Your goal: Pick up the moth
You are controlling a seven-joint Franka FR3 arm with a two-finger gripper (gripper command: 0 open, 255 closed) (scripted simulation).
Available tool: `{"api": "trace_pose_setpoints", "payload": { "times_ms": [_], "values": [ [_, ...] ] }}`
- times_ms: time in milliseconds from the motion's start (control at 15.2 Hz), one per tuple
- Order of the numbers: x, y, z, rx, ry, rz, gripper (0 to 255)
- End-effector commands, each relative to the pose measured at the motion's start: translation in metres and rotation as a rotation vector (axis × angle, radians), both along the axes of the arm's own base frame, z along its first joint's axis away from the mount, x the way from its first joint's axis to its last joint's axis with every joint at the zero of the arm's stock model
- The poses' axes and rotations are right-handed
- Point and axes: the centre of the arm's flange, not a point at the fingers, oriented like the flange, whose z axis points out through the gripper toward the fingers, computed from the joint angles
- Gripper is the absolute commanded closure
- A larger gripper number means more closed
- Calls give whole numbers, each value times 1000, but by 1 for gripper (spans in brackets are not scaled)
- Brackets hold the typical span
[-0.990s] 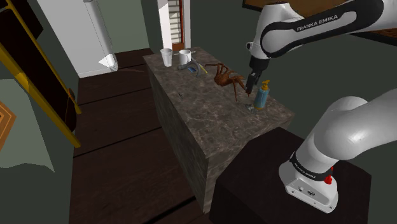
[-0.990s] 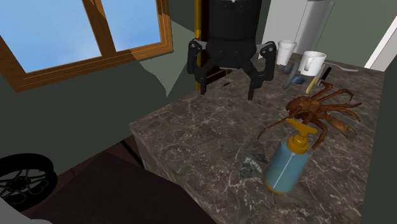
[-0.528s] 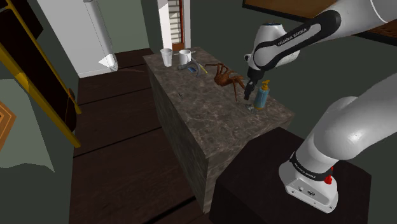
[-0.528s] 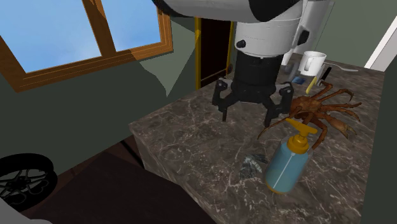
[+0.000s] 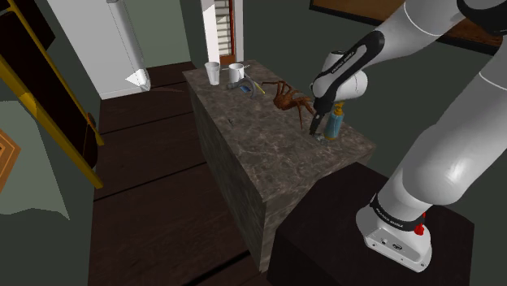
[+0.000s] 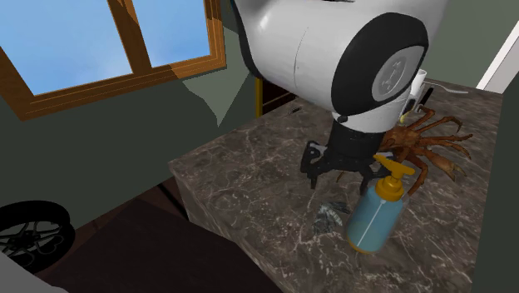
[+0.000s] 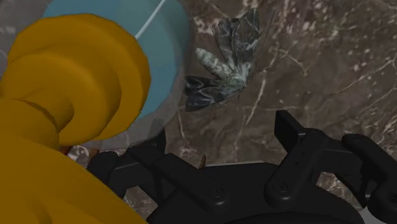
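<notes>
Moth: a mottled grey-green moth (image 7: 226,67) lies flat on the dark marble counter (image 6: 241,193), just beside the foot of the light-blue spray bottle with an orange trigger head (image 6: 374,218).
Gripper: the black two-finger gripper (image 6: 339,176) is spread and holds nothing, beside the bottle's head.
Hidden: the bottle's head covers part of one finger's linkage in the wrist view.
Views: the wing pattern is clear from the wrist; in the second exterior view the moth is a grey smudge.

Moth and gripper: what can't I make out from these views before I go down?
Wrist view: moth wing overlaps the spray bottle edge; contact unclear.
Wrist view: the bottle's orange top covers part of the gripper.
Shoulder view: moth too small to read, beside bottle and gripper.
</notes>
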Motion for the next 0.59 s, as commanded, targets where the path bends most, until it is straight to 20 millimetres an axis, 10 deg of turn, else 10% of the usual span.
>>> {"api": "trace_pose_setpoints", "payload": {
  "times_ms": [0, 396, 462, 528],
  "values": [
    [0, -2, -11, -1, -1, 1, 0],
    [0, -2, -35, -1, -1, 1, 0],
    [0, -2, -36, -1, -1, 1, 255],
    [0, -2, -36, -1, -1, 1, 255]
  ]
}}
